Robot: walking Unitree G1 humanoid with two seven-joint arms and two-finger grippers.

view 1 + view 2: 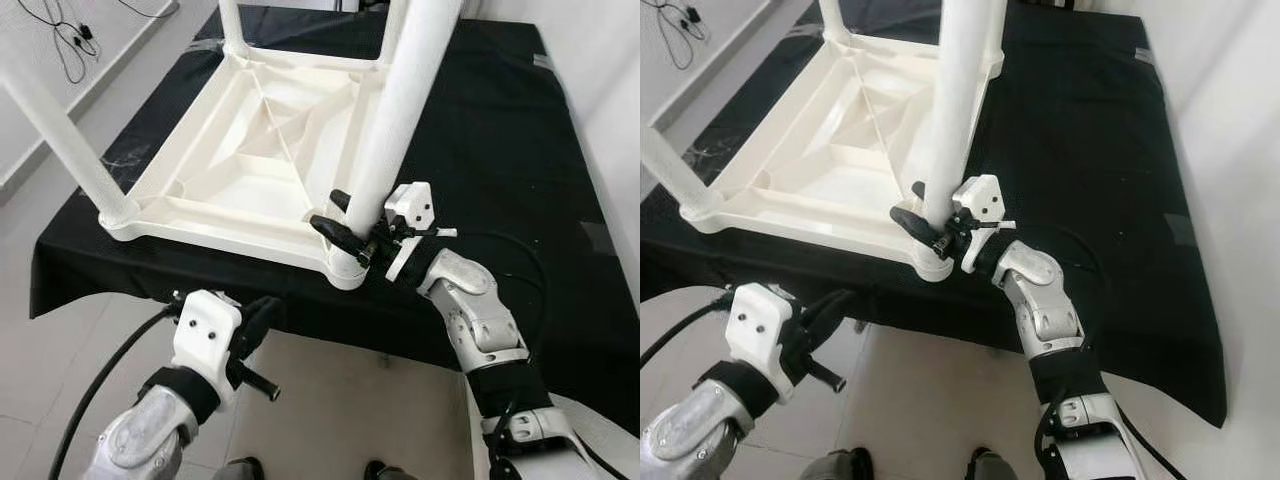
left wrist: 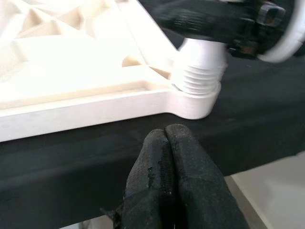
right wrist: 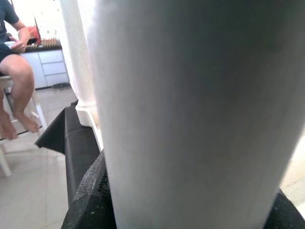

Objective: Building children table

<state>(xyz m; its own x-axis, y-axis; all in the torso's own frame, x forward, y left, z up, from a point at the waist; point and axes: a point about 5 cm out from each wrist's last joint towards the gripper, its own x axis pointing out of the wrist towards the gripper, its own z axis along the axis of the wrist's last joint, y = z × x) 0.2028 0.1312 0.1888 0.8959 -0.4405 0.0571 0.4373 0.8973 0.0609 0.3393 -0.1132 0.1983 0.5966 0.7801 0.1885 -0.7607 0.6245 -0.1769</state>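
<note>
1. Right gripper (image 1: pixel 352 228) is clamping the white table leg (image 1: pixel 400 110) just above its base, one black finger on each side; the leg is running up and away from the fingers.
2. Tabletop (image 1: pixel 240 170) is lying upside down on the black-covered work surface (image 1: pixel 500 130), so the corner sockets are facing up for leg fitting.
3. Corner socket (image 2: pixel 198 100) is sitting directly below the right gripper. Threads on the leg end (image 2: pixel 199 76) are showing above the socket rim, so the leg is likely not fully seated. Gripping low is probably giving better control for twisting it in.
4. Left gripper (image 1: pixel 255 330) is hanging off the near edge of the work surface, below and short of that corner, fingers (image 2: pixel 171 171) pressed together on nothing, idle.
5. Other legs, e.g. (image 1: pixel 60 130), are standing in their sockets beyond the right gripper.
6. Seated person (image 3: pixel 14 71) is in the background, well apart.
</note>
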